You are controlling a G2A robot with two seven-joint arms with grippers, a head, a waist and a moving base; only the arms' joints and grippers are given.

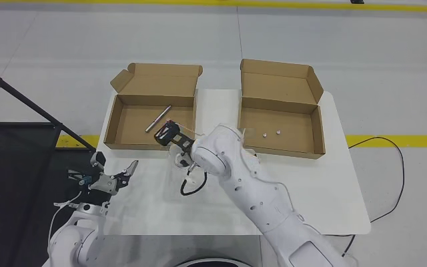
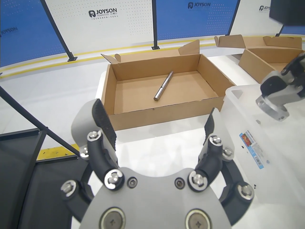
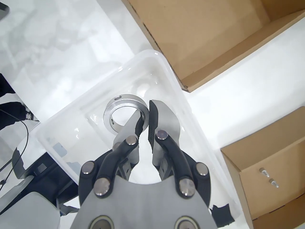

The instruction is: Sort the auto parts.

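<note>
My right gripper (image 3: 145,117) is shut on a silver metal ring (image 3: 120,115), one finger inside it and one outside, just above a clear plastic bin (image 3: 166,72). The left wrist view shows the same ring (image 2: 270,109) hanging over that bin (image 2: 234,90). My left gripper (image 2: 156,117) is open and holds nothing, near the table's front left corner (image 1: 108,177). A steel rod (image 1: 159,117) lies in the left cardboard box (image 1: 113,127). Two small metal parts (image 1: 272,132) lie in the right cardboard box (image 1: 319,130).
Both boxes stand open at the back of the white table (image 1: 320,200), flaps up. The clear bin sits in front of them, between the two. A black frame (image 1: 27,100) and a dark mat lie off the table's left side.
</note>
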